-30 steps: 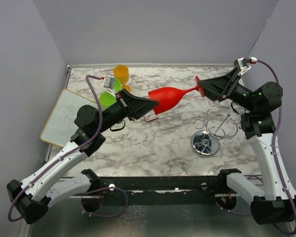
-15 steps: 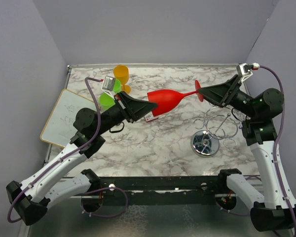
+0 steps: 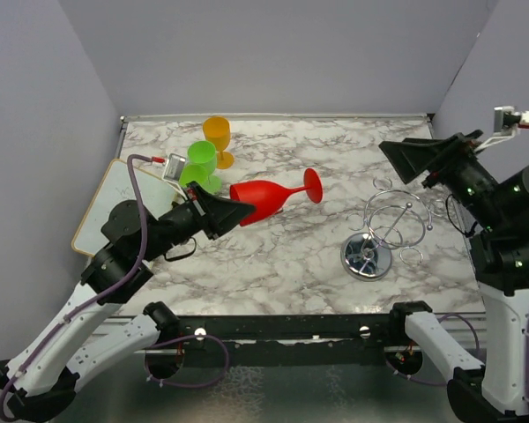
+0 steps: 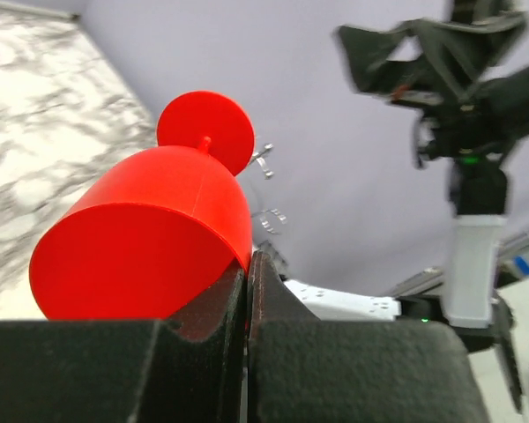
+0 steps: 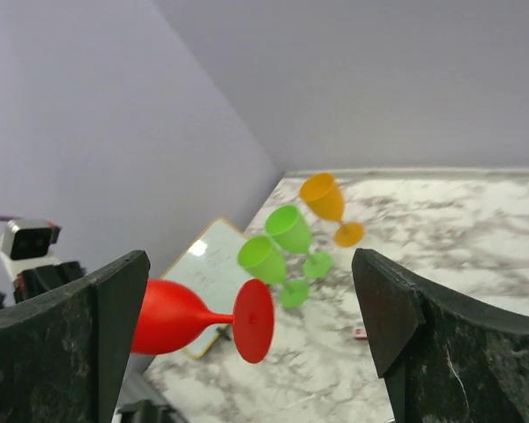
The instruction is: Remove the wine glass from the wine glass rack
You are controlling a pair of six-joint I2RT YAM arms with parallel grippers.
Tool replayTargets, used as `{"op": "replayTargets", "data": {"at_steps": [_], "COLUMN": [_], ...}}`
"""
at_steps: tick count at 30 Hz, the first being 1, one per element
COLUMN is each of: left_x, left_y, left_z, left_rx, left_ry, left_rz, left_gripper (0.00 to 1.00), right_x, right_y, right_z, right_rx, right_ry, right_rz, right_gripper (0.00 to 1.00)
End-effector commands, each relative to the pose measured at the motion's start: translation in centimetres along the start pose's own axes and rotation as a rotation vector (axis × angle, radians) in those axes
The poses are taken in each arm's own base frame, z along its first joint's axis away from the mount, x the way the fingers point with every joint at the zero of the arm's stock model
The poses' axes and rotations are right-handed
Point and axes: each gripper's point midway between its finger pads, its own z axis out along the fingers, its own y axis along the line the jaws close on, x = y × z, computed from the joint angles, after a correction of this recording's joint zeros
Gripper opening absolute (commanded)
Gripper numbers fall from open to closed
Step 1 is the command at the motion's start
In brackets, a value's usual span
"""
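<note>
The red wine glass [image 3: 269, 196] was already off the wine glass rack [image 3: 383, 231]. It lay on its side, apparently in the air over the middle of the marble table [image 3: 273, 264], well apart from the rack, which stood toward the right edge. The left gripper [image 3: 236, 210] had its jaws closed down tight on the wall of the bowl at the rim, and the foot pointed toward the rack. Since only that thin rim was pinched, the set-down probably called for a slow wrist turn to bring the foot flat under the bowl. It would then be a gentle descent onto bare marble near the centre, short of the two green wine glasses [image 5: 291, 227] and the orange wine glass [image 3: 217, 132] by the far-left corner, with the jaws opening only once the foot sat square. The right gripper [image 3: 390, 152] hung spread as wide as it went, holding nothing, above the far-right corner, and was best kept there, clear of the wire loops. A second earlier the glass had bridged both grippers, its foot at the right one. Since then the right arm had released it and drawn back, and the left arm had carried the glass leftward and tightened its hold.
</note>
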Motion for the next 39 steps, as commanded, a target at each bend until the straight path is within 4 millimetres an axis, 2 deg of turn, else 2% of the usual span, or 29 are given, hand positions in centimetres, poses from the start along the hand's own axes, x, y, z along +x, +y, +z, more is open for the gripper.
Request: {"op": "replayTargets", "data": {"at_steps": [1,7,13,16,19,23,26,31,35,39], "left_x": [2.0,3.7,6.0,5.7,4.2,2.1,1.5,2.3,2.1,2.7], "left_y": [5.1,9.8,15.0,17.6,20.0,21.8,22.7,24.6,26.3,27.3], "left_z": [-3.5,-7.9,-11.5,-12.3,-12.9,-12.7,-11.5,-10.7,-11.0,-10.6], "left_rx": [-0.283,-0.616,-0.957,-1.093,-1.216,-1.335,-1.322,-1.289,-1.272,-1.233], "left_ry": [0.093,0.26,0.504,0.545,0.572,0.575,0.575,0.655,0.668,0.682], "left_rz": [0.091,0.15,0.195,0.266,0.402,0.534,0.578,0.515,0.44,0.393], "left_gripper": [0.0,0.0,0.0,0.0,0.0,0.0,0.0,0.0,0.0,0.0], "right_x": [-3.8,-7.0,-7.6,-7.4,-7.3,-7.3,-7.0,-7.0,-7.3,-7.2], "right_y": [-1.9,-1.6,-1.5,-1.5,-1.5,-1.4,-1.4,-1.6,-1.8,-2.0], "right_z": [-3.7,-7.5,-9.6,-9.8,-10.0,-10.5,-10.6,-10.9,-11.4,-11.5], "right_rx": [0.251,0.382,0.43,0.428,0.436,0.447,0.44,0.452,0.471,0.479], "right_ry": [-0.151,-0.279,-0.333,-0.328,-0.322,-0.325,-0.32,-0.32,-0.335,-0.335], "right_rz": [-0.243,-0.41,-0.468,-0.482,-0.5,-0.509,-0.514,-0.533,-0.547,-0.554], "right_gripper": [1.0,1.0,1.0,1.0,1.0,1.0,1.0,1.0,1.0,1.0]}}
